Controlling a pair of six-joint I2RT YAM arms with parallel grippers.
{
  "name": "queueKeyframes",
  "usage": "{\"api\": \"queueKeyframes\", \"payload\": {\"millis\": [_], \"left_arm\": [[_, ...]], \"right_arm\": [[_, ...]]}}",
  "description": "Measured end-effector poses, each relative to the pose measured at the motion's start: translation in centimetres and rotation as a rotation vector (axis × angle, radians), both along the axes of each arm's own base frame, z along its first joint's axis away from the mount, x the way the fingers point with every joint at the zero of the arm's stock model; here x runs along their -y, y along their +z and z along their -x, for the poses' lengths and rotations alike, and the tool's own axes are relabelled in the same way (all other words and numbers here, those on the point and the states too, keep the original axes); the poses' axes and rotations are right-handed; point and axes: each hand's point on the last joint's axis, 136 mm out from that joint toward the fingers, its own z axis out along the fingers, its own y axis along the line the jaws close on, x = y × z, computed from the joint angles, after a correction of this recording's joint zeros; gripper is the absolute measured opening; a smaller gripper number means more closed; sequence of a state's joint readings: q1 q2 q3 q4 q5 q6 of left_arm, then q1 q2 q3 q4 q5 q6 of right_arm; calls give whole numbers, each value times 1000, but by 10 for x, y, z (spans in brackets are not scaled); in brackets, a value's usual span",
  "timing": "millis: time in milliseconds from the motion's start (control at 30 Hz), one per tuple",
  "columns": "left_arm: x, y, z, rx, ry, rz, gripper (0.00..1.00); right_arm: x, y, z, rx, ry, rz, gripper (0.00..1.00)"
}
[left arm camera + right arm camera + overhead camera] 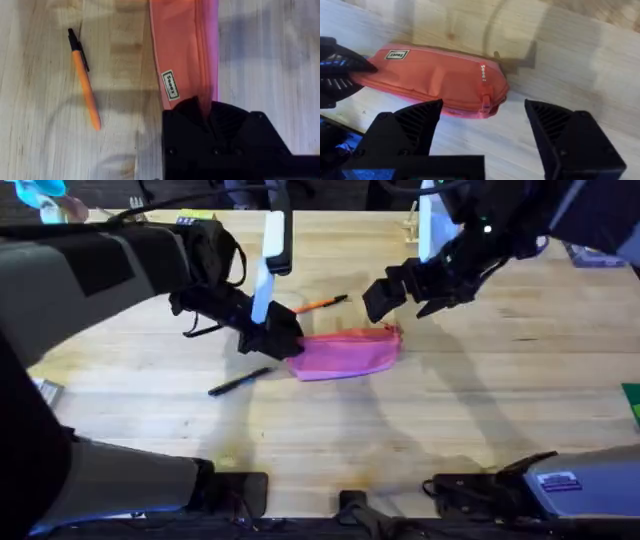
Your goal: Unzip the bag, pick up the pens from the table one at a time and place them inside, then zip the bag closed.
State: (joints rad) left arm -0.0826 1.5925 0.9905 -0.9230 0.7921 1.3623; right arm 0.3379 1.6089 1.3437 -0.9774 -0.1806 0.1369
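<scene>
A: What lies on the pale wooden plank table (480, 420), from the left?

B: A thin dark stick pen (240, 382), then the left black gripper (283, 343) pinching the left end of the long pink fabric pouch (345, 352). A thin orange pen with a black end (322, 303) lies just behind the pouch.

A: And on the right?

B: The right black gripper (482, 122) hovers over the pouch's right end, near the zipper pull (485, 98), with its fingers spread apart.

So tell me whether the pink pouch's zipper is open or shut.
Shut, it appears: the pink fabric pencil pouch shows an unbroken zipper seam, its pull tab at the end nearest the right claw.
</scene>
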Motion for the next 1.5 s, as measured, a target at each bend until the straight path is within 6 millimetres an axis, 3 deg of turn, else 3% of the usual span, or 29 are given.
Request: {"api": "queueKeyframes", "payload": {"millis": [600,733,867,967,1000,1233,1400,1500], "left_arm": [[0,0,0,-1,0,0,42],[0,0,0,-1,0,0,42],[0,0,0,0,0,0,42],[0,0,0,0,0,0,42],[0,0,0,0,0,0,42],[0,0,0,0,0,0,42],[0,0,0,-2,0,0,42],[0,0,0,-1,0,0,42]], "right_arm": [[-14,-35,-5,-40,126,31,996],[-16,-35,-6,-33,148,26,935],[-17,-34,-5,-34,158,19,804],[-18,-34,-4,-34,166,17,658],[-18,-35,-3,-42,167,17,561],[-17,-43,-1,-75,170,26,329],[-15,-44,-2,-72,168,37,53],[-15,-45,-1,-73,169,38,40]]}}
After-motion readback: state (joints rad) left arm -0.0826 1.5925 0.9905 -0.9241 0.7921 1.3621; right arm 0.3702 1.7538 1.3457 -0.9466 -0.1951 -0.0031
